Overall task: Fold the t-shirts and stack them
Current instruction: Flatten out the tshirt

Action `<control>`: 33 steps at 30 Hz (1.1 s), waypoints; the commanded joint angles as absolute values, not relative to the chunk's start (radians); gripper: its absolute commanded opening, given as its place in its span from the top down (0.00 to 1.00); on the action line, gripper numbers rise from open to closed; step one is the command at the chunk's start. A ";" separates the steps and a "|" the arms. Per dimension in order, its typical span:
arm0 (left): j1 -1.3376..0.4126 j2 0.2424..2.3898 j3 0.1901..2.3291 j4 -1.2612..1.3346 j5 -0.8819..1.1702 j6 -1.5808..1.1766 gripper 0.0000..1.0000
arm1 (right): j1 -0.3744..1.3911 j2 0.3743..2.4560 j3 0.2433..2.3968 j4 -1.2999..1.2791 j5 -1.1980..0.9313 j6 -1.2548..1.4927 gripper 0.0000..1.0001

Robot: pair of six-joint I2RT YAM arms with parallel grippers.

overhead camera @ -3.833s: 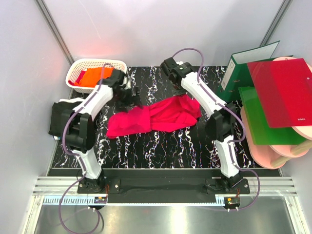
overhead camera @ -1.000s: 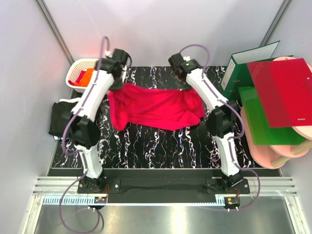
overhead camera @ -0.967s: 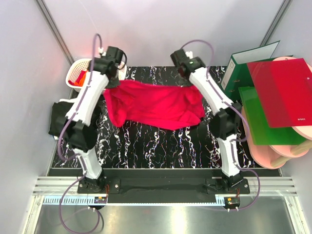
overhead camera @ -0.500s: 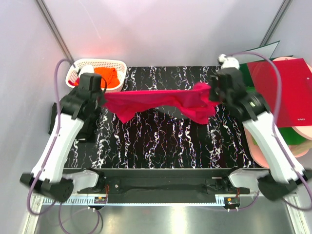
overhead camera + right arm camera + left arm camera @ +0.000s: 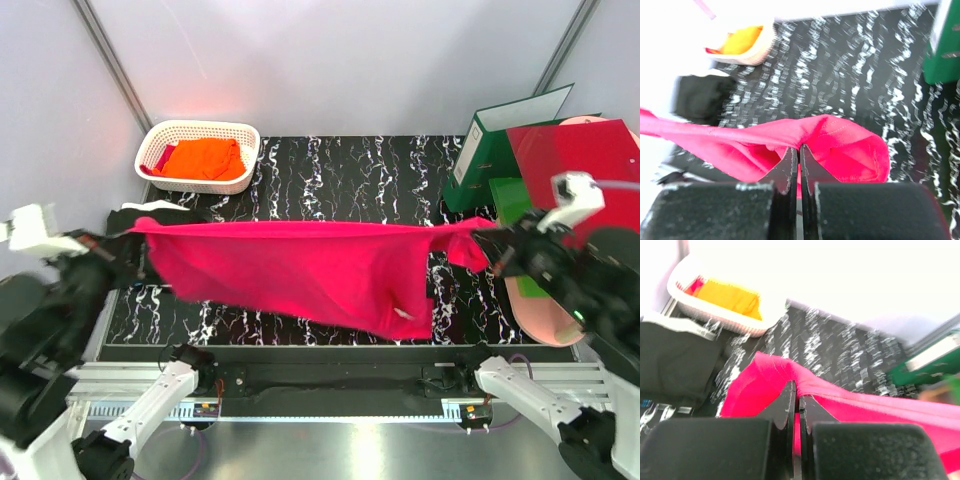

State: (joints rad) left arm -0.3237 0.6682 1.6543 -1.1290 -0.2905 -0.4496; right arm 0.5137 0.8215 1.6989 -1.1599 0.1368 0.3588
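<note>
White-walled cell, black marbled counter point(image 5: 330, 165): over its near edge the crimson-pink t-shirt point(image 5: 300, 272) hangs in the air, stretched between the two arms. Its upper edge is pulled nearly straight from the left edge of the counter to the right. The body sags below, and a small white label point(image 5: 402, 312) shows near the lower right. The left gripper point(image 5: 798, 391) is clamped on one end of the cloth, its fingers pressed together over a pink fold. The right gripper point(image 5: 800, 150) pinches the other end the same way.

The step in hand looks like the spread-out: the shirt is opened to full width but not yet laid down or folded. The next move likely calls for both arms to lower together and keep the tension even, so the shirt lands flat on the marbled surface without bunching.

Farther back, the black t-shirt point(image 5: 150, 214) lies at the left edge, and the orange t-shirt point(image 5: 205, 158) sits inside a white basket point(image 5: 200, 128) at the far-left corner. A green binder point(image 5: 482, 150) and a red folder point(image 5: 575, 150) stand by the far-right corner.
</note>
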 commanded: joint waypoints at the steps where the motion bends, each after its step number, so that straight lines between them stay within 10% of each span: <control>1: -0.290 0.699 1.827 -1.161 -0.356 -0.371 1.00 | 0.492 0.743 1.726 -1.281 0.227 0.328 1.00; 17: -0.284 1.130 1.321 -0.874 -0.281 -0.419 1.00 | 0.492 1.090 1.164 -0.642 0.472 0.226 1.00; 33: -0.212 1.759 1.733 -0.946 -0.316 -0.296 1.00 | 0.491 2.020 1.861 -0.613 0.502 0.126 1.00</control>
State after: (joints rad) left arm -0.2253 1.6691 1.6058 -0.9749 -0.2935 -0.3649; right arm 0.4950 1.9182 1.6402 -0.6342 0.4213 0.1867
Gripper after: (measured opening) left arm 0.019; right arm 0.014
